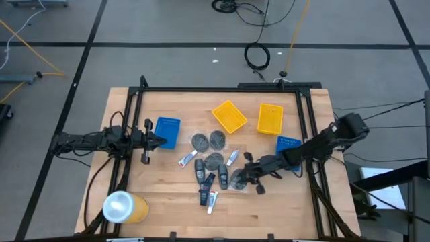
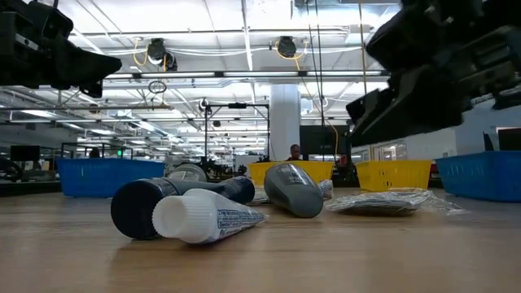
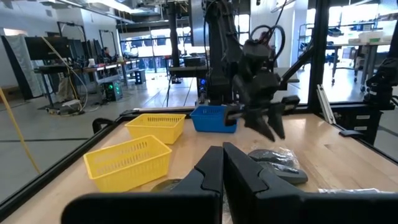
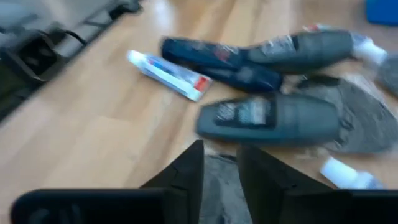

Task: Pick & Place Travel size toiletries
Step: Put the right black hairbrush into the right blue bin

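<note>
**High view: right arm poised over the toiletry pile**

High view shows your left gripper (image 1: 153, 140) parked left of the toiletries pile (image 1: 209, 171), fingers pressed together, holding nothing; it seems simply to be waiting beside the blue tray (image 1: 168, 131). The pile itself, tubes, dark bottles and grey discs, lies loose on the table (image 1: 282, 208), none in a tray yet. Right of the pile, your right gripper (image 1: 248, 176) hangs low at its edge, fingers slightly parted and empty, likely lining up a pick.
</note>
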Tool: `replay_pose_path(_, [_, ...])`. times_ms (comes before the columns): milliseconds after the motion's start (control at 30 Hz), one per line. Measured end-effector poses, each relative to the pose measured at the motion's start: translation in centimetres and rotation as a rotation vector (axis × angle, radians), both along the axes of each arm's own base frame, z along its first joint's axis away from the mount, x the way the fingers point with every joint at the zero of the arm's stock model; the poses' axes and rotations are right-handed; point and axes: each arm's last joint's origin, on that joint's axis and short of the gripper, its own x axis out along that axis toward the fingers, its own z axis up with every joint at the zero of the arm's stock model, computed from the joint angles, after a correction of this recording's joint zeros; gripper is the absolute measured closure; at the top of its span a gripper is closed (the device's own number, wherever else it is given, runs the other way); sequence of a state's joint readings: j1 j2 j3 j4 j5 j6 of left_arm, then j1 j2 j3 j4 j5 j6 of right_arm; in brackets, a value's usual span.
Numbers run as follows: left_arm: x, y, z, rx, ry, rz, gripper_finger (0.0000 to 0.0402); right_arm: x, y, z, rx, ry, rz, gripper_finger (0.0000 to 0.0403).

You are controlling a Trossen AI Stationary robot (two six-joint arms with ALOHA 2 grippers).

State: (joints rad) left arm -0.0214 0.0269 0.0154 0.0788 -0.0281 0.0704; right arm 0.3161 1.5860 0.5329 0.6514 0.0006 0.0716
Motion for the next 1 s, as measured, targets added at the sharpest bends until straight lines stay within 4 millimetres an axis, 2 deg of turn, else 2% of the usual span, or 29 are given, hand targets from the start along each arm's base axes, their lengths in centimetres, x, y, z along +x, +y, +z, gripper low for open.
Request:
replay_pose_path(267, [0.0, 0.0, 0.0, 0.0, 0.0, 0.0, 0.0392, 0.4, -0.3, -0.6, 0.075, 0.02, -0.111, 0.0274])
replay_pose_path(500, [0.0, 0.0, 0.0, 0.0, 0.0, 0.0, 0.0392, 0.7, -0.2, 0.1, 0.1, -0.047, -0.127, 0.0279])
replay_pose_path(733, [0.0, 0.0, 0.0, 0.0, 0.0, 0.0, 0.0392, 1.2, -1.6, 0.3, 0.142, -0.062, -0.207, 0.029])
replay_pose_path(1000, [0.0, 0.0, 0.0, 0.0, 0.0, 0.0, 0.0392, 1.2, -1.0, 0.8, 0.157, -0.108, -0.087, 0.0304])
